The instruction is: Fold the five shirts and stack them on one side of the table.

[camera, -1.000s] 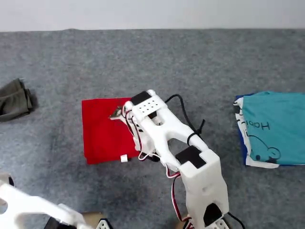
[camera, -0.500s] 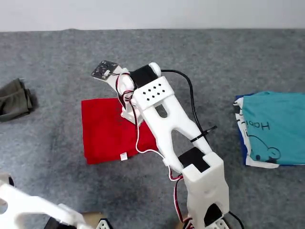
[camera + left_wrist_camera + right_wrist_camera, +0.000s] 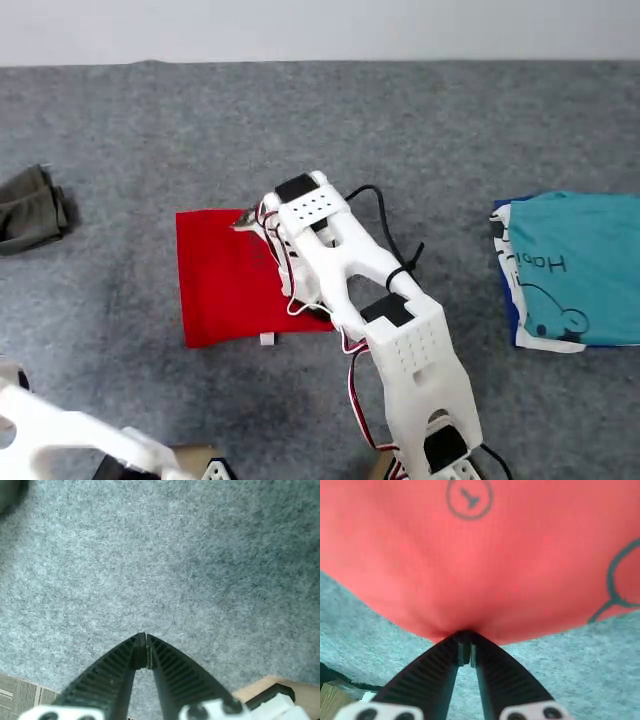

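Centrally on the grey felt table (image 3: pixel 400 130) lies the red shirt (image 3: pixel 225 280), folded into a flat rectangle with a small white tag showing at its near edge. The right arm (image 3: pixel 360 290) stretches from the near side of the table across the shirt's right half. In its wrist view the right gripper (image 3: pixel 466 652) has its black ribbed fingers (image 3: pixel 440 665) pressed together on the very edge of the red cloth. The fabric puckers toward the tips, and the dark printed outlines (image 3: pixel 469 499) on it show close to the lens.

The left arm (image 3: pixel 60 430) sits low at the near left corner of the table, well apart from the red shirt. The left gripper (image 3: pixel 145 650) has its tips meeting with nothing between them, above bare grey felt.

At the table's right edge a teal shirt (image 3: pixel 585 265) with a printed drawing lies on top of a stack. A blue shirt (image 3: pixel 511 310) and a white garment (image 3: pixel 545 343) peek out under its left and near edges. Far to the left, a dark olive garment (image 3: pixel 30 208) lies crumpled by the table's edge.
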`<state>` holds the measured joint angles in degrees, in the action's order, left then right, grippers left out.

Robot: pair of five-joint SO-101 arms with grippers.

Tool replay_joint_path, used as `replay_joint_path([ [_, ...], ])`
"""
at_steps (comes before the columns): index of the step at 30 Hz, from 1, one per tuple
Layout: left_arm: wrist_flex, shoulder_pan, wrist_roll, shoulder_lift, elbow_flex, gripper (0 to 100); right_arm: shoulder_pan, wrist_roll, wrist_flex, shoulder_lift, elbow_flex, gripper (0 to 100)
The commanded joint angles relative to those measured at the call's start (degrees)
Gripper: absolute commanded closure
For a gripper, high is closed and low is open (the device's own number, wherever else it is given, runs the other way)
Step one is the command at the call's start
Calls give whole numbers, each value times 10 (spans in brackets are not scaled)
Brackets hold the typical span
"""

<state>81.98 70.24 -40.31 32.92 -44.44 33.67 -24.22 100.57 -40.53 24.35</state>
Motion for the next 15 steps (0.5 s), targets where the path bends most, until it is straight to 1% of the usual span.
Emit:
replay_joint_path([
  [1, 2, -4, 0, 15, 9, 994, -8, 6, 23, 46, 41, 988],
  [7, 4, -35, 1, 15, 9, 994, -5, 4, 20, 160, 42, 987],
  [9, 4, -47, 1, 15, 9, 994, -7, 4, 3, 184, 42, 986],
  [12, 4, -56, 1, 15, 9, 994, -20, 4, -54, 189, 42, 985],
  [15, 4, -56, 1, 15, 8, 994, -43, 4, -147, 158, 42, 985],
])
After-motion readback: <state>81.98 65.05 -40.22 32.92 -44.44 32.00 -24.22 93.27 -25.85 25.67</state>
